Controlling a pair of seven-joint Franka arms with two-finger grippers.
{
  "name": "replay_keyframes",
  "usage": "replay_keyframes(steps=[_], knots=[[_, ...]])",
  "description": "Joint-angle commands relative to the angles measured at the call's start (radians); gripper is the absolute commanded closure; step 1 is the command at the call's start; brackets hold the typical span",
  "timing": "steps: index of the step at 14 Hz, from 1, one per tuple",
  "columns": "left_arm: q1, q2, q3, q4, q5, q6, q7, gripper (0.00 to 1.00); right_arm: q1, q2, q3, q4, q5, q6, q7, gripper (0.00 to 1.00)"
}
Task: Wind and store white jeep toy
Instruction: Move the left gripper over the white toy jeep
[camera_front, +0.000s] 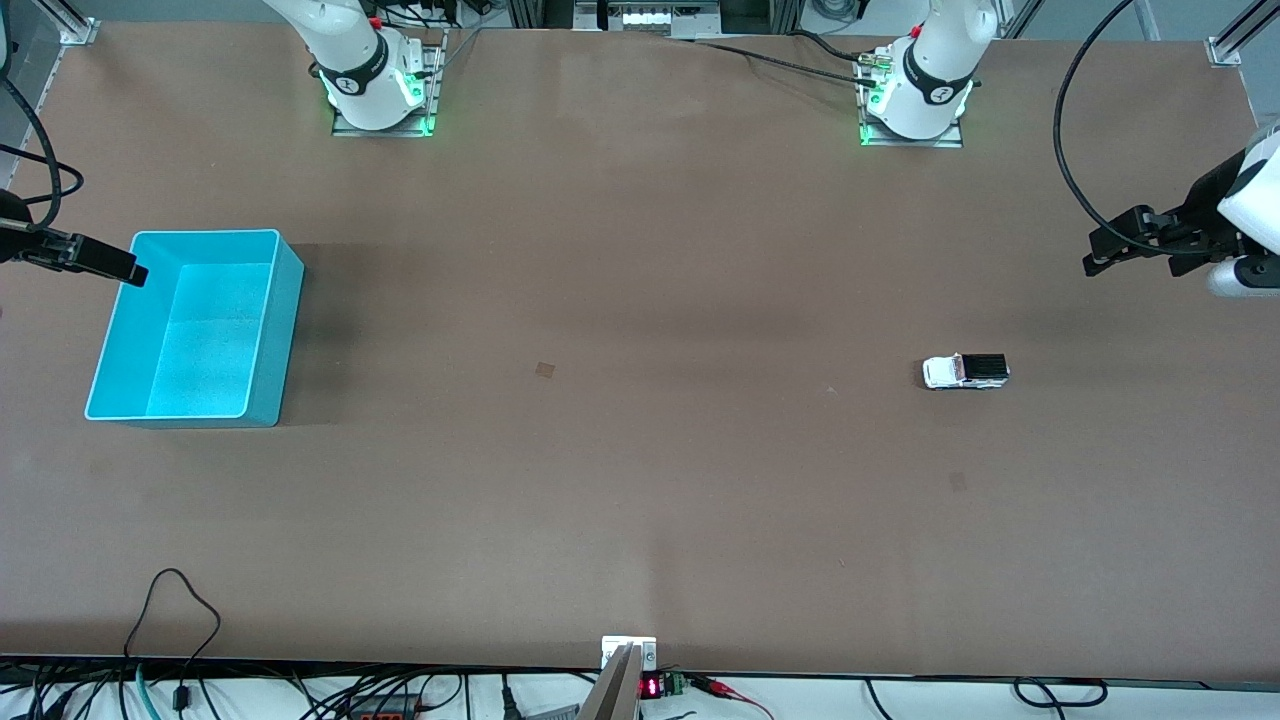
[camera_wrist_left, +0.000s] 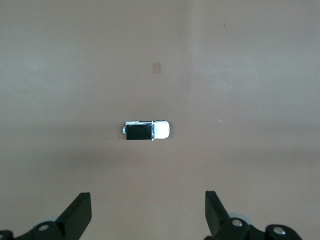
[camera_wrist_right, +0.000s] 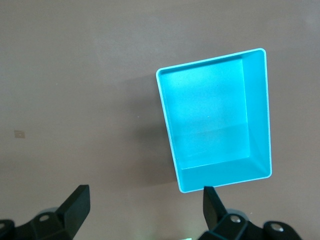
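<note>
Both tools gape empty; the white jeep toy (camera_front: 965, 371), seemingly light and rigid, suits pinching across its sides

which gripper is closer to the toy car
The left gripper, open above the table's end near the toy car; the right gripper hangs by the bin.

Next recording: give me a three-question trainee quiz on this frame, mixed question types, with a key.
1. True or false: the white jeep toy already lies in the turquoise bin.
2. Which hand is over the table's end where the jeep lies? A) left hand B) right hand
3. Fill in: both hands are ____, holding nothing.

Key: 1 false, it sits on the table; 2 A; 3 open.
</note>
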Motion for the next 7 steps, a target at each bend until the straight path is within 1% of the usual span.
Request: replay_keyframes(steps=[1,4,7], knots=[[-0.001,-0.034,0.006,-0.041,-0.003,-0.004,-0.001,0.00,-0.005,-0.007,0.002,-0.007,0.005,-0.005,-0.014,0.00],[-0.001,-0.029,0.008,-0.049,-0.003,-0.001,0.006,0.00,-0.005,-0.007,0.002,-0.007,0.006,-0.005,-0.014,0.00],[-0.002,-0.022,0.005,-0.102,-0.003,0.010,0.034,0.00,-0.005,-0.007,0.002,-0.007,0.007,-0.004,-0.014,0.00]])
